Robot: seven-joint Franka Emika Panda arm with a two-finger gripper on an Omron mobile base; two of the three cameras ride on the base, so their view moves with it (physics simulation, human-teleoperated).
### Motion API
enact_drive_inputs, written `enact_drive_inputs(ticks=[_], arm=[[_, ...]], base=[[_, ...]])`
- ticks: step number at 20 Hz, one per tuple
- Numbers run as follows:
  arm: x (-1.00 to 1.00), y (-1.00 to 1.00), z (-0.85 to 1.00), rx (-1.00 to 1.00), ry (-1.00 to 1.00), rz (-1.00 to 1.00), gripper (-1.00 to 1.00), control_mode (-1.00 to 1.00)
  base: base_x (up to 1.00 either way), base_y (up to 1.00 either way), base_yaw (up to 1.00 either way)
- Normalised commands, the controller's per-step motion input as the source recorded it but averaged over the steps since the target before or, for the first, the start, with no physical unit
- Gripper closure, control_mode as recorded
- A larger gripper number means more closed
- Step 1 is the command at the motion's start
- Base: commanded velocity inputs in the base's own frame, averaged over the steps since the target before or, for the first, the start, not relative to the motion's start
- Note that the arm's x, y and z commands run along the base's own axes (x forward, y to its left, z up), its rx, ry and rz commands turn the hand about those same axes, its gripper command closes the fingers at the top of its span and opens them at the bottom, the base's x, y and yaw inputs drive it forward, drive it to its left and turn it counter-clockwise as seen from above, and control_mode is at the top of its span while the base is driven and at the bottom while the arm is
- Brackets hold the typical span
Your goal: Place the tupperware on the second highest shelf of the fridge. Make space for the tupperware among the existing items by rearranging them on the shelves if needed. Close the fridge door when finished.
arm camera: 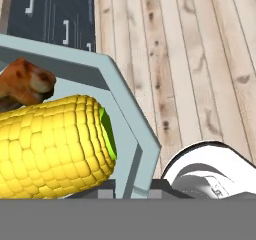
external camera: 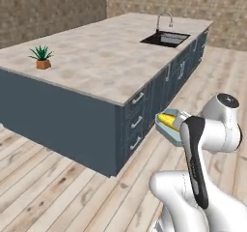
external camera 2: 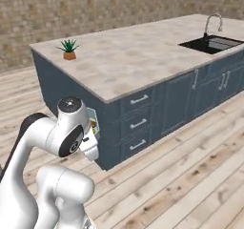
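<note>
Carry phase: tupperware (external camera: 170, 128) in the tool (arm camera: 131, 191), fridge not reached yet.

Tool is clamped tight on the tub's rim; the tub rides in the air beside the arm, above the wood floor (external camera: 58, 187), just off the corner of the blue island cabinets (external camera: 72, 124). Hand view shows a corn cob (arm camera: 55, 144) and a brown food lump (arm camera: 25, 81) inside, tub looks level enough. Both base views face the island surface (external camera: 101, 52) with sink (external camera: 166, 37) and potted plant (external camera: 42, 57), so I'd say transport is underway and placing hasn't started. Next: swing or drive the base round until the fridge comes up, check the second-highest shelf for room, keep the tub flat so the contents stay in.
</note>
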Motion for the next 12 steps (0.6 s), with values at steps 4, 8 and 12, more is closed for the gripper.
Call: enact_drive_inputs(ticks=[4,8,12], arm=[[0.00,0.00,0.00,0.00,0.00,0.00,1.00,1.00],[0.00,0.00,0.00,0.00,0.00,0.00,1.00,1.00],[0.00,0.00,0.00,0.00,0.00,0.00,1.00,1.00]], base=[[1.00,-0.22,0.74],[1.00,-0.23,0.76],[1.00,-0.23,0.76]])
